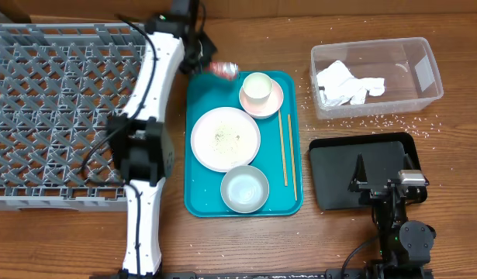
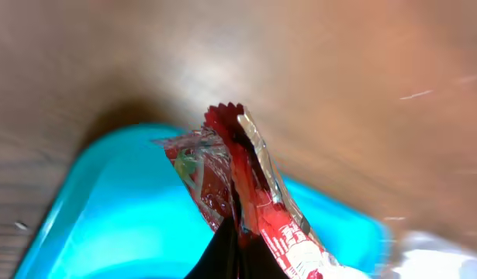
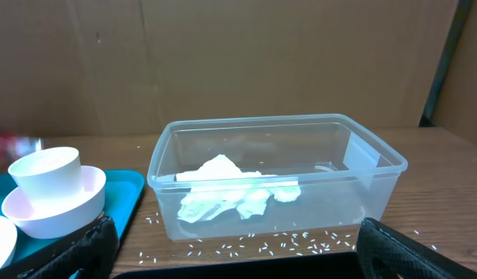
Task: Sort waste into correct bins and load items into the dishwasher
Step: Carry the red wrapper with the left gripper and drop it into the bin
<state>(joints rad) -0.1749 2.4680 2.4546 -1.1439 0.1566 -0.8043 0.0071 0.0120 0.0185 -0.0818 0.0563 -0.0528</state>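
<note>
Currently pinching crinkled red wrapper [image 2: 250, 205] in left jaws, closed tight on its lower end, serrated end sticking out past them. Holding it at 12 o'clock edge of teal tray [image 1: 195, 198], toward 11 o'clock corner, just at 10 o'clock of cup [image 1: 256, 87]; lifted clear of tray.

Left arm [image 1: 137, 155] rising from 6 o'clock edge of worktop [image 1: 455, 232]. Elbow beside 3 o'clock wall of grey dish rack [image 1: 52, 108], white forearm slanting toward 1 o'clock, wrist bent down toward 4 o'clock onto wrapper.

Right arm [image 1: 405, 232] tucked low at 5 o'clock of worktop. Right jaws spread wide, hovering over black tray [image 1: 331, 182], facing 12 o'clock at clear tub [image 1: 428, 74].

Crumpled white napkins [image 1: 343, 84] inside tub, toward its 9 o'clock end. Rice grains [image 1: 378, 120] scattered on worktop between tub and black tray.

On teal tray:
- cup standing in pink bowl [image 1: 275, 105] at 1 o'clock
- plate [image 1: 226, 138] with specks at 9 o'clock
- second bowl [image 1: 244, 188] at 6 o'clock
- chopsticks [image 1: 285, 151] along 3 o'clock side

Rack filling 9 o'clock side of worktop.
</note>
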